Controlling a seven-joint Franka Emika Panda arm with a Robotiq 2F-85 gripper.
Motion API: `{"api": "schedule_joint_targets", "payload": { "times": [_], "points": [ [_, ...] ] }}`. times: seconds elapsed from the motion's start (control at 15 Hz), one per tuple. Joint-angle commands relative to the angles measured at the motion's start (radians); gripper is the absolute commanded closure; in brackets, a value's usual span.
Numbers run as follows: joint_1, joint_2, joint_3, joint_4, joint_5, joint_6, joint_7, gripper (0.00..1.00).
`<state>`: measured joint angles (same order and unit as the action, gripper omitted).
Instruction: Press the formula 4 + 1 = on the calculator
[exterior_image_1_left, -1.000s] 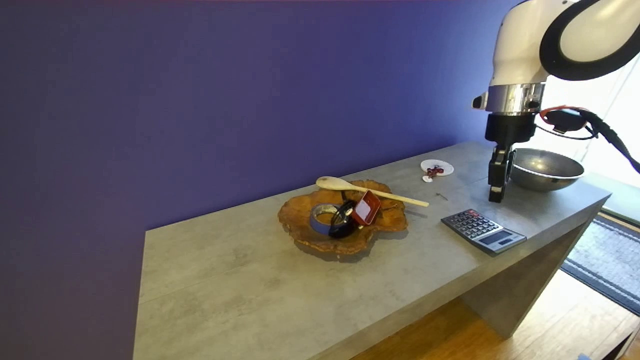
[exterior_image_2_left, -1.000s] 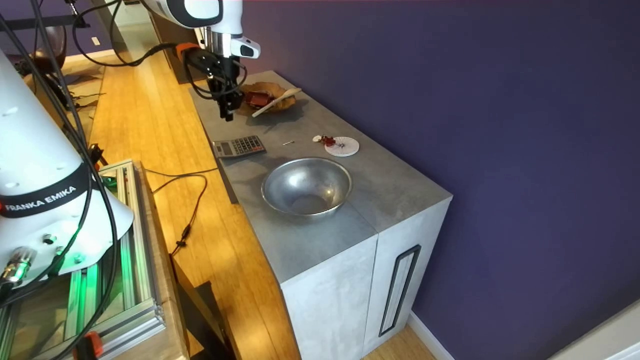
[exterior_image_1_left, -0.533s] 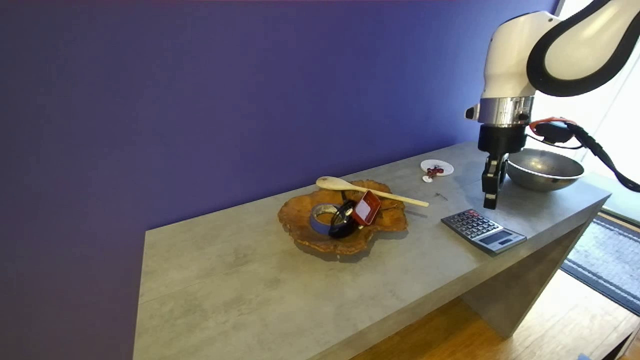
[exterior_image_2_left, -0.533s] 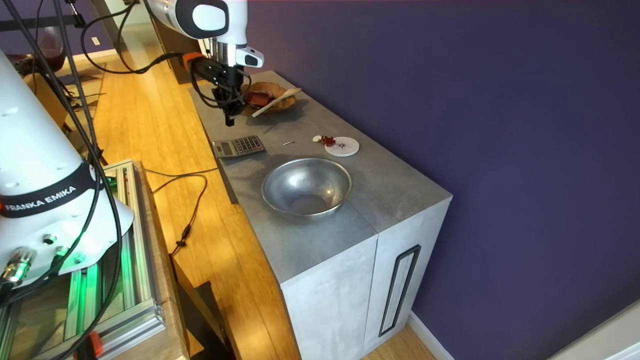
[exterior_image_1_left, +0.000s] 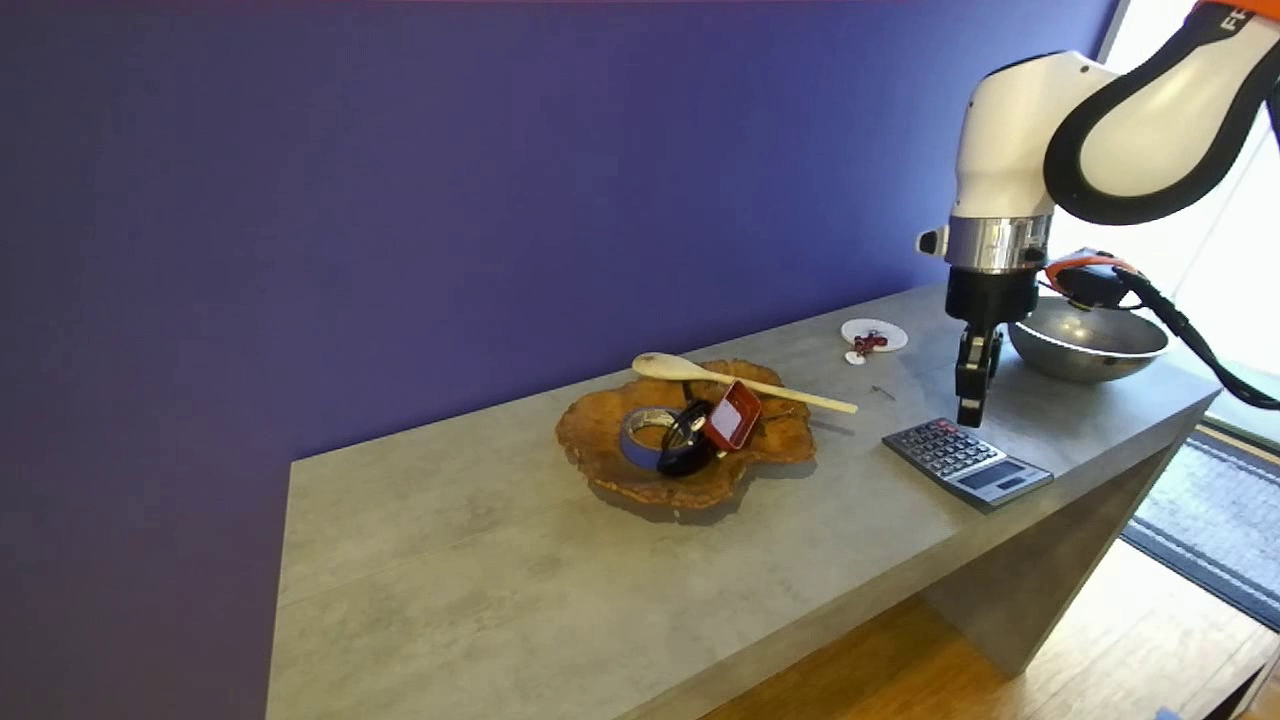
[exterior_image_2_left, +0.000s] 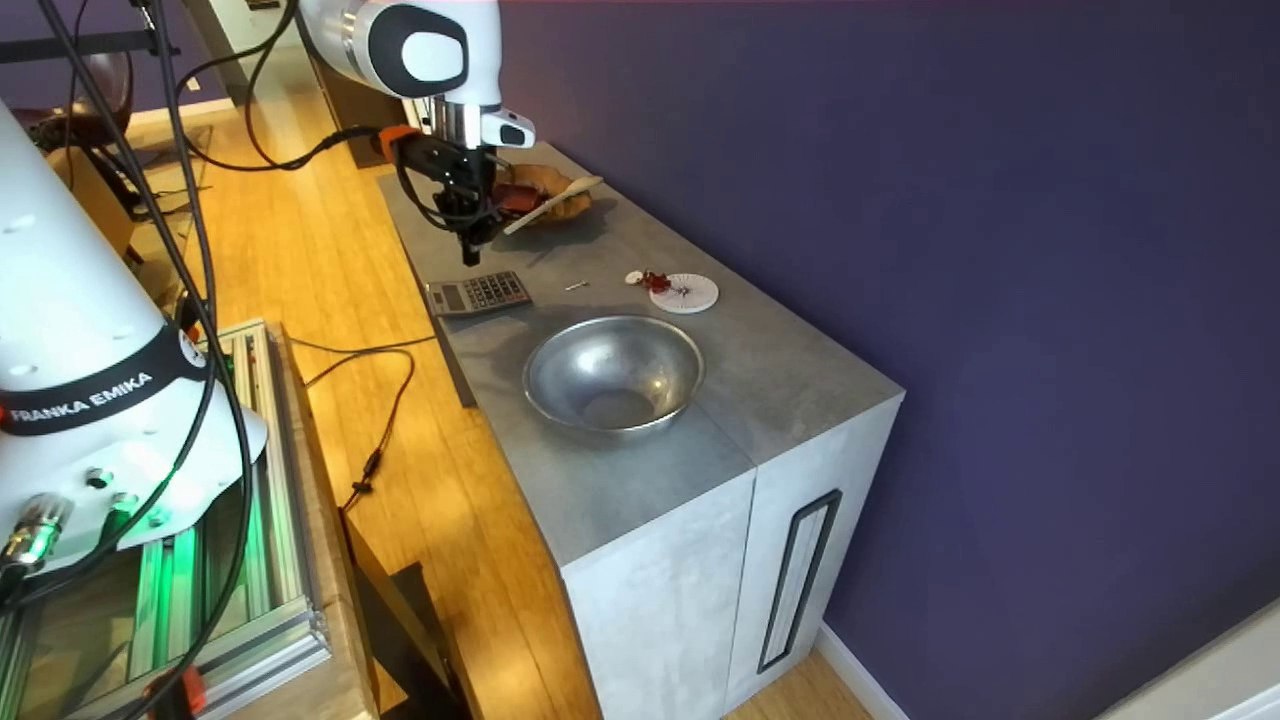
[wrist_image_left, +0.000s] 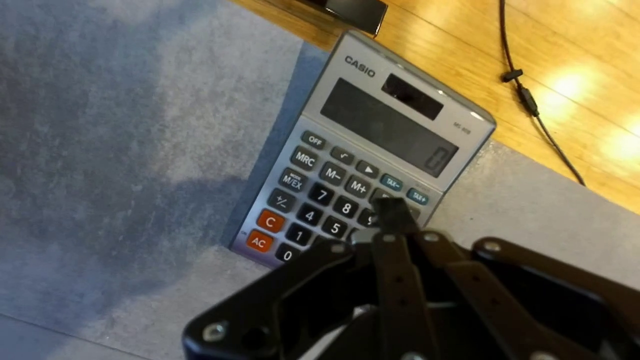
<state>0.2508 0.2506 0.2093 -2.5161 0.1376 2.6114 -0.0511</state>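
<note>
The jaws are closed, with nothing held, and are poised above the calculator (wrist_image_left: 362, 160), not touching it. They are best centred over the 4 key (wrist_image_left: 310, 215) and lowered straight, lest the 5 key (wrist_image_left: 335, 227) be caught. On the calculator's display (wrist_image_left: 389, 127) a 0 is shown. By a slanted push, the calculator might be slid on the surface (wrist_image_left: 200, 115) beneath it.

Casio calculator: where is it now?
In an exterior view, the Casio calculator lies at the picture-left edge of the countertop, just beyond the metal mixing bowl, with the tool hanging above it.
</note>
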Motion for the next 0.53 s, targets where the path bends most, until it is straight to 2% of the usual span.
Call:
{"api": "schedule_joint_targets", "payload": {
  "times": [0.0, 0.47],
  "points": [
    [-0.018, 0.000, 0.017, 0.001, -0.009, -0.001, 0.006, 0.99],
    [-0.010, 0.001, -0.008, -0.006, -0.043, -0.002, 0.055, 1.00]
  ]
}}
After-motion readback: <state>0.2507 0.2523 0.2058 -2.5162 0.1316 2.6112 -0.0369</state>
